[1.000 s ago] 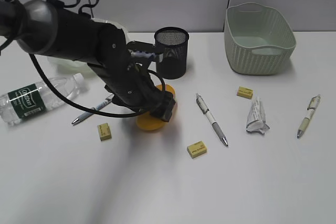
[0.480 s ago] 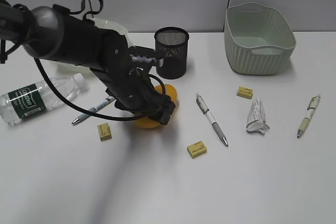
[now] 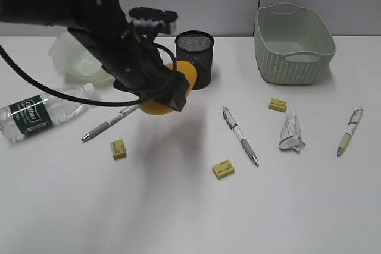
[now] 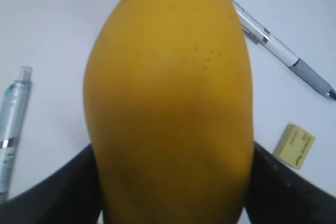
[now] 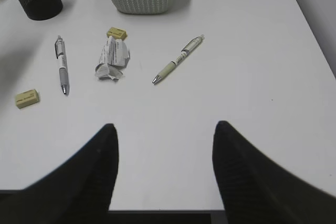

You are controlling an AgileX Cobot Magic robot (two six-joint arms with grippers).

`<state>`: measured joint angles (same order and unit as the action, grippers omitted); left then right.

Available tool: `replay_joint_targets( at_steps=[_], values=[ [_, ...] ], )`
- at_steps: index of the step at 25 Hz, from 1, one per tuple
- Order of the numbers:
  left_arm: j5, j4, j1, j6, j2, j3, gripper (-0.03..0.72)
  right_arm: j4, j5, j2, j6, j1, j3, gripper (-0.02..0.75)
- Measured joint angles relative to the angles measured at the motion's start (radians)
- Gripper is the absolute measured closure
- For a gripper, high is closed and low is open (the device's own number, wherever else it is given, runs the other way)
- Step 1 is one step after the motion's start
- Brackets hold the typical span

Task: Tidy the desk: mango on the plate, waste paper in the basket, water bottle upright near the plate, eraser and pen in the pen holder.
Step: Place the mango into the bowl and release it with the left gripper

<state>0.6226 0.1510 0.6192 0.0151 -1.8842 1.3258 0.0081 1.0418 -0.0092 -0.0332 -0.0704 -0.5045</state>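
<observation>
Jaws clamped on either flank of the mango (image 4: pixel 170 108), the left gripper (image 3: pixel 169 90) held the yellow fruit clear of the desk (image 3: pixel 178 206), just in front of the black mesh pen holder (image 3: pixel 194 59); in the left wrist view the fruit filled the frame, dark fingers (image 4: pixel 58 195) pressed against both its sides. The right gripper (image 5: pixel 165 145) hung empty over bare tabletop, its jaws standing well apart with nothing between them. Behind the left arm sat the pale green plate (image 3: pixel 74 57), partly hidden, and the water bottle (image 3: pixel 41 111) lay on its side near the desk's left edge. A pen (image 3: pixel 110 123) lay beside the bottle, a yellow eraser (image 3: pixel 118 149) just in front of it. A second pen (image 3: pixel 240 135) lay right of the mango, with another eraser (image 3: pixel 222 169) nearer the camera. Farther right, the waste paper (image 3: pixel 291 130) rested beside a third eraser (image 3: pixel 277 104), in front of the sage-green basket (image 3: pixel 292 43), and a third pen (image 3: pixel 349 131) lay near the right edge.
</observation>
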Motion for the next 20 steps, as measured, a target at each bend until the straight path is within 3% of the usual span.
replay_joint_targets(
  at_steps=[4, 13, 20],
  values=[
    [0.037, -0.06, -0.056, 0.0, 0.084, 0.0, 0.13, 0.0, 0.0, 0.0, 0.0, 0.0, 0.0, 0.28],
    [0.019, -0.082, -0.297, 0.0, 0.151, 0.0, 0.13, 0.0, 0.0, 0.0, 0.0, 0.0, 0.0, 0.28],
    [-0.212, -0.082, -0.404, 0.0, 0.141, 0.0, 0.13, 0.0, 0.0, 0.0, 0.0, 0.0, 0.0, 0.28]
  ],
)
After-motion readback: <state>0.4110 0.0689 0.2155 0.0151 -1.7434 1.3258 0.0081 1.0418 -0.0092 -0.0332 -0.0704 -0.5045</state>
